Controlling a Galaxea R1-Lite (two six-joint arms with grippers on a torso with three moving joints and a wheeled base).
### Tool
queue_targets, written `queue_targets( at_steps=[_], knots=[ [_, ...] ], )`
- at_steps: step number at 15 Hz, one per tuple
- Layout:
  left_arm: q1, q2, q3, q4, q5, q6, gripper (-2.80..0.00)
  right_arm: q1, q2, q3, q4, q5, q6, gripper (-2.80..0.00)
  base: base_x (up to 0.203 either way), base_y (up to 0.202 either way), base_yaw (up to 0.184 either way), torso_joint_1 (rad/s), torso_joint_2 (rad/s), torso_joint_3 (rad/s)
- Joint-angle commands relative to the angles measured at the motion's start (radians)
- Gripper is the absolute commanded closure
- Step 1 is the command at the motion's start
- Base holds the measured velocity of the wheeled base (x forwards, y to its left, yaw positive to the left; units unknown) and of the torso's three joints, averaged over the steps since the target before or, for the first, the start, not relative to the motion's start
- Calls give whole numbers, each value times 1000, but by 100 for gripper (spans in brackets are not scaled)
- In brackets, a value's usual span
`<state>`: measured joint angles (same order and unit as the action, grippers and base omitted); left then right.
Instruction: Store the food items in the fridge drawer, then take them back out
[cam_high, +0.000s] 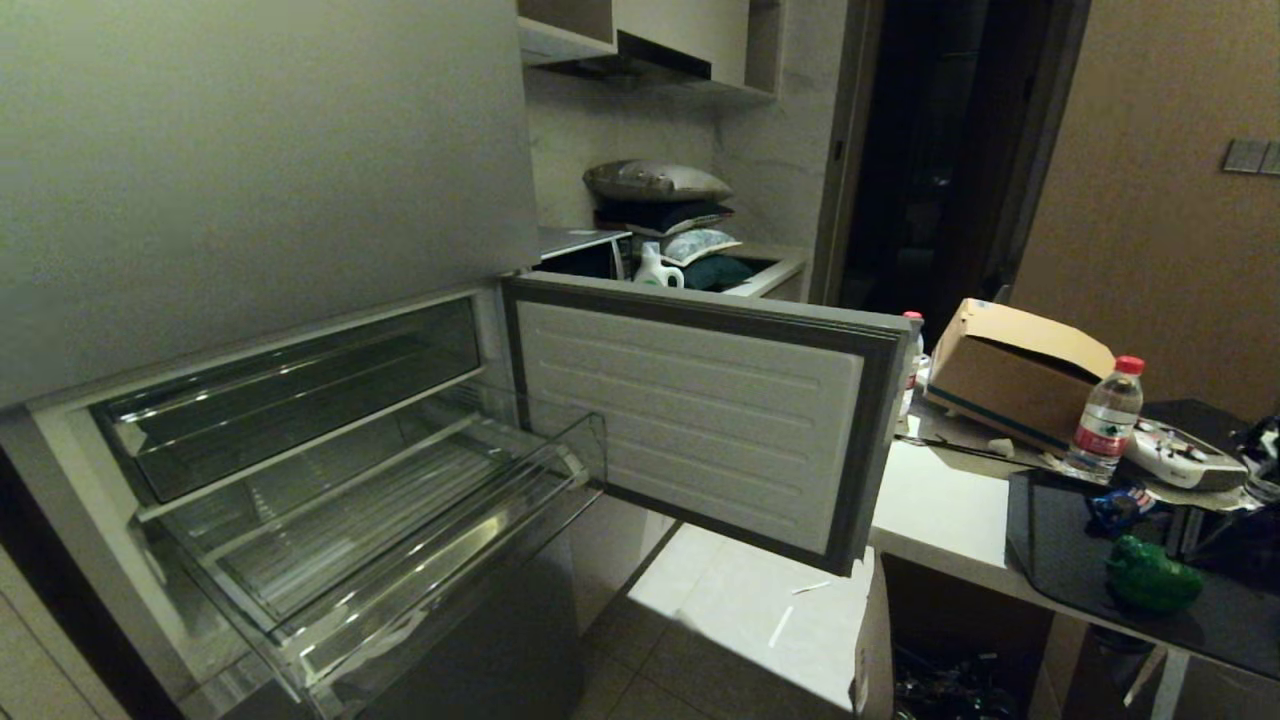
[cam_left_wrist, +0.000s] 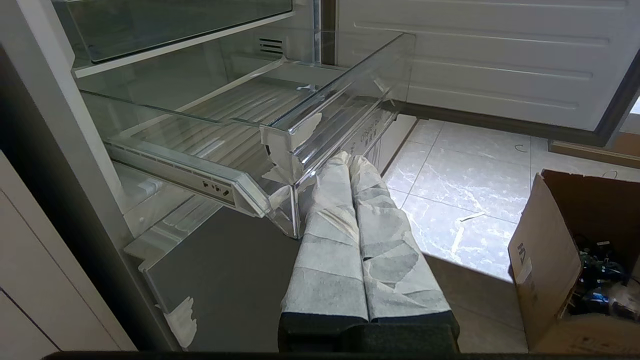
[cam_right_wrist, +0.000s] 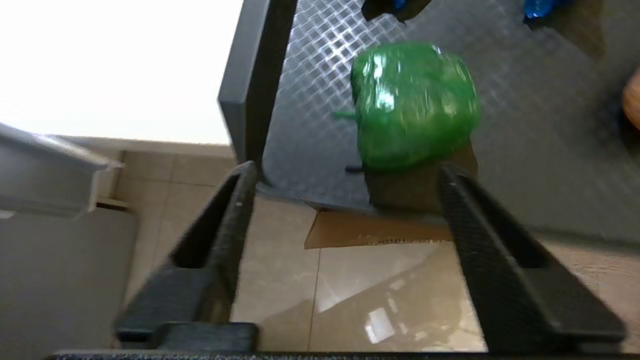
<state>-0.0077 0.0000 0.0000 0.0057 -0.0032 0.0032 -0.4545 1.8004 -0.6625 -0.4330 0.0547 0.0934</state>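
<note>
The fridge drawer (cam_high: 470, 540) is pulled out of the open fridge, and its clear ribbed floor (cam_left_wrist: 240, 115) holds nothing. A green pepper (cam_high: 1150, 577) lies on the black mat (cam_high: 1060, 560) of the table to the right. My right gripper (cam_right_wrist: 345, 170) is open and empty, hanging over the floor just short of the mat's edge, with the green pepper (cam_right_wrist: 412, 102) a little beyond its fingertips. A round orange-brown piece (cam_right_wrist: 632, 97) shows at the edge of that view. My left gripper (cam_left_wrist: 348, 159) is shut, and its tape-wrapped fingers sit beside the drawer's near corner. My left arm doesn't show in the head view.
The fridge door (cam_high: 700, 410) hangs open between the drawer and the table. On the table stand a cardboard box (cam_high: 1010, 375), a water bottle (cam_high: 1103, 418) and small blue-wrapped things (cam_high: 1118, 505). An open carton (cam_left_wrist: 545, 260) sits on the tiled floor by the table.
</note>
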Motion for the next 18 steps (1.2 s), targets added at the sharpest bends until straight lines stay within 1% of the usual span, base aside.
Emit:
queue_targets(
  at_steps=[1, 4, 10, 14, 18],
  knots=[
    [0, 2, 0, 0, 0, 0, 0, -1, 99, -56, 11, -4, -11, -280, 0, 0, 0, 0, 0, 0],
    [0, 2, 0, 0, 0, 0, 0, -9, 138, -102, 60, -15, -15, -280, 0, 0, 0, 0, 0, 0],
    [0, 2, 0, 0, 0, 0, 0, -63, 211, -167, 62, -45, -34, -280, 0, 0, 0, 0, 0, 0],
    [0, 2, 0, 0, 0, 0, 0, -72, 255, -199, 62, -45, -37, -280, 0, 0, 0, 0, 0, 0],
    [0, 2, 0, 0, 0, 0, 0, -72, 317, -264, 63, -52, -37, -280, 0, 0, 0, 0, 0, 0]
  ],
)
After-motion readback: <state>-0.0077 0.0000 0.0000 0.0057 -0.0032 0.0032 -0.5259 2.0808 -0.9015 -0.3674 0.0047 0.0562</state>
